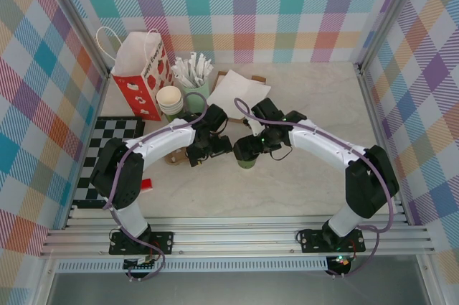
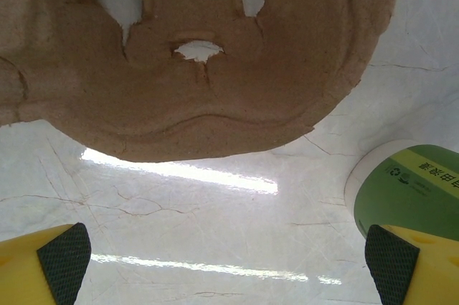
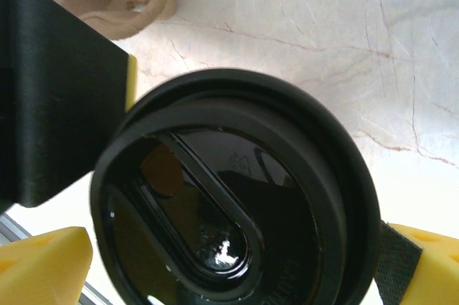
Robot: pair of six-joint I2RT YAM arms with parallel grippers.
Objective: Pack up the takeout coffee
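The takeout coffee (image 1: pixel 247 163) is a small green cup with a black lid (image 3: pixel 237 190), standing on the marble table near the middle. My right gripper (image 1: pixel 248 148) hangs right over it. In the right wrist view the right gripper (image 3: pixel 233 265) is open, with a yellow finger on either side of the lid. My left gripper (image 1: pixel 204 145) sits just left of the cup. In the left wrist view the left gripper (image 2: pixel 229 265) is open over bare table, and the green cup (image 2: pixel 405 190) stands by its right fingertip (image 2: pixel 391 262).
A brown pulp cup carrier (image 2: pixel 193 75) lies just beyond the left gripper. At the back left stand a red-and-white paper bag (image 1: pixel 141 75), a stack of lidless cups (image 1: pixel 171 100), a cup of wrapped sticks (image 1: pixel 193 75) and napkins (image 1: pixel 240 91). A checkered mat (image 1: pixel 104 154) lies at the left.
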